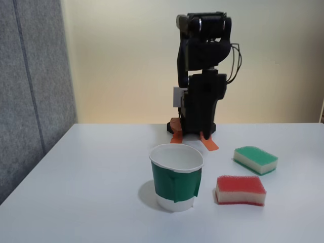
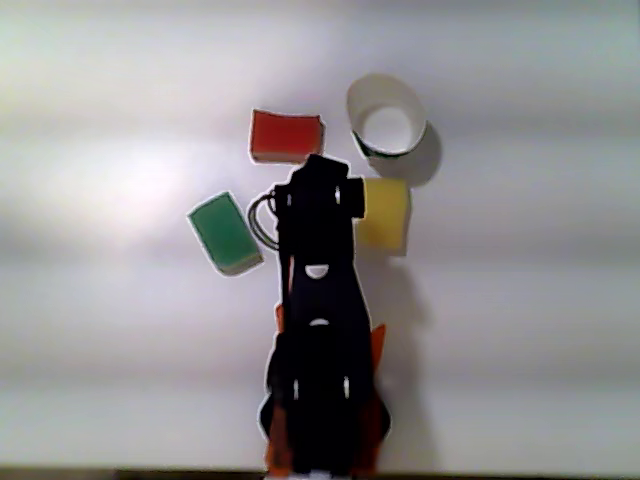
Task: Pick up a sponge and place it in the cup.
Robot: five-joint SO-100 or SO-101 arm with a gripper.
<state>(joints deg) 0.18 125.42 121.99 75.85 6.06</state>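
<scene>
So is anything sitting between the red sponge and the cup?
No, nothing visible. In the fixed view the red sponge lies just right of the cup, with bare table between them.

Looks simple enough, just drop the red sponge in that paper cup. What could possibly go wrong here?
A few things, probably. The cup is light paper and stands close beside the red sponge, so a reaching arm might knock it over. The sponge looks about as wide as the cup's mouth, so it could catch on the rim rather than drop in. A green sponge and a yellow sponge lie nearby, so the wrong one might get grabbed.
</scene>
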